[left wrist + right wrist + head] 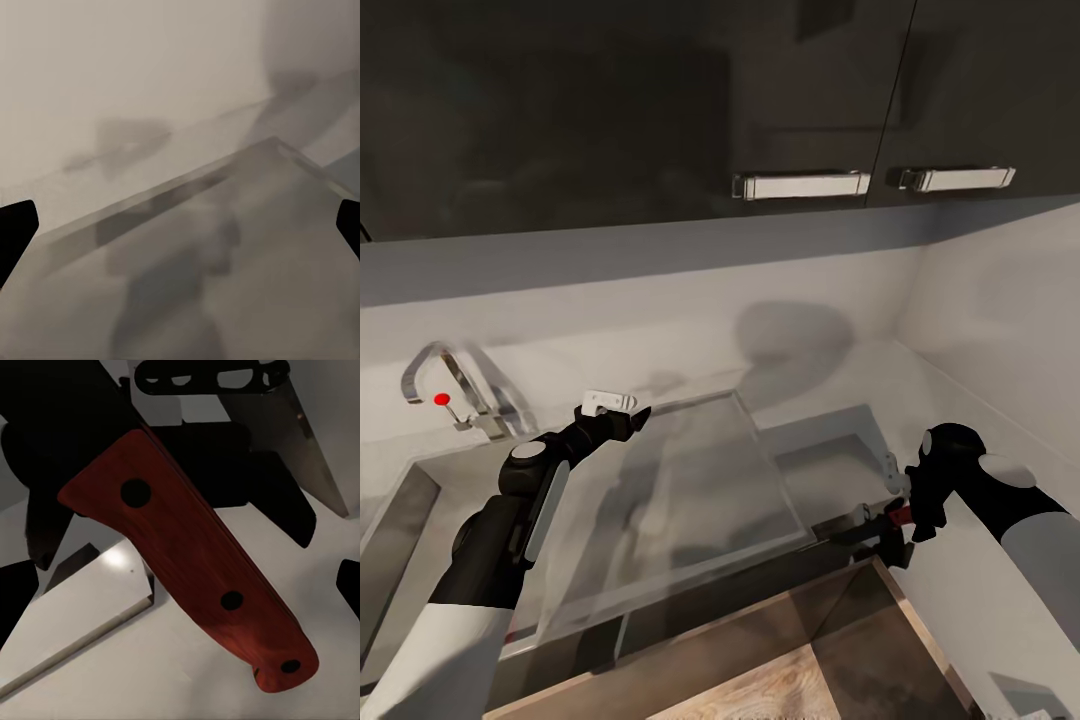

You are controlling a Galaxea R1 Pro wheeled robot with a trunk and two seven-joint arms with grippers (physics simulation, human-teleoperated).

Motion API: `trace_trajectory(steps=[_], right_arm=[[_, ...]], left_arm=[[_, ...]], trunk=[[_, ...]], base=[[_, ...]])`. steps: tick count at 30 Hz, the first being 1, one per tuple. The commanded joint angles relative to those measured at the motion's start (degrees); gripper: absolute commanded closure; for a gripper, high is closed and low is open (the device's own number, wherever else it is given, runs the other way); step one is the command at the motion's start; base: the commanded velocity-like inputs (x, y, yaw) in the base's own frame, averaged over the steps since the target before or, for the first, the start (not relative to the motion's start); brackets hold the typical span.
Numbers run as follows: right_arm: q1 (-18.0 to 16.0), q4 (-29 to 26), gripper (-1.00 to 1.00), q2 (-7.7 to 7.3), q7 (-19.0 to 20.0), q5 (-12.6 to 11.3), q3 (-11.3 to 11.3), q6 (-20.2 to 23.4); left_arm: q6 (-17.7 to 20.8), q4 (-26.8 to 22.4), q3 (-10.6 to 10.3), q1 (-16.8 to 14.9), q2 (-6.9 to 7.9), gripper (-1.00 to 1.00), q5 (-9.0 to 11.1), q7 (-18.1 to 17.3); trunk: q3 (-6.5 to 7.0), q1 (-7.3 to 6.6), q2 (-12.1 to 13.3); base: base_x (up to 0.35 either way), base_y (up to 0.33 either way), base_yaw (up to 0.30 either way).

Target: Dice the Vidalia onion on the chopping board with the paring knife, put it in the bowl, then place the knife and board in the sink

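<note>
The paring knife (195, 562) has a reddish handle with three dark rivets and is up off the pale countertop (187, 682). My right gripper (180, 585) is open, its fingertips (16, 589) wide apart on either side of the handle. From the head camera, the right gripper (885, 522) is at the knife's red handle (900, 516), just beyond the open wooden drawer. The sink (400, 520) is at the left, with its faucet (445, 385) and drainboard (690, 480). My left gripper (622, 412) hangs open over the drainboard (225, 270). The Vidalia onion and the bowl are out of view.
Dark upper cabinets with two pale handles (800, 185) hang overhead. A broad steel blade with a black slotted handle (300, 435) stands behind the paring knife. A steel-grey block (830, 465) sits right of the drainboard. A wall closes the right side.
</note>
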Motion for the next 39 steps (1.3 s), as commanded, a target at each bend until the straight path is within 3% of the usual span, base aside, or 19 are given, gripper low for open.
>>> trace_trajectory(steps=[1, 19, 20, 39], right_arm=[[-0.1, -0.1, -1.00, -0.06, 0.2, 0.0, 0.2, 0.6], [-0.1, -0.1, -1.00, -0.06, 0.2, 0.0, 0.2, 0.5], [-0.1, -0.1, 1.00, -0.06, 0.2, 0.0, 0.2, 0.5], [-0.1, -0.1, 1.00, -0.06, 0.3, 0.0, 0.2, 0.5]], left_arm=[[0.4, -0.1, 0.0, -0.1, 0.03, -1.00, 0.2, 0.0], [0.4, -0.1, 0.0, -0.1, 0.03, -1.00, 0.2, 0.0], [0.4, -0.1, 0.0, -0.1, 0.03, -1.00, 0.2, 0.0], [0.4, -0.2, 0.0, -0.1, 0.03, -1.00, 0.2, 0.0]], trunk=[[-0.14, 0.03, -0.1], [-0.48, 0.03, -0.1], [-0.48, 0.03, -0.1], [-0.13, 0.03, -0.1]], base=[[0.000, 0.000, 0.000], [0.000, 0.000, 0.000], [0.000, 0.000, 0.000], [0.000, 0.000, 0.000]])
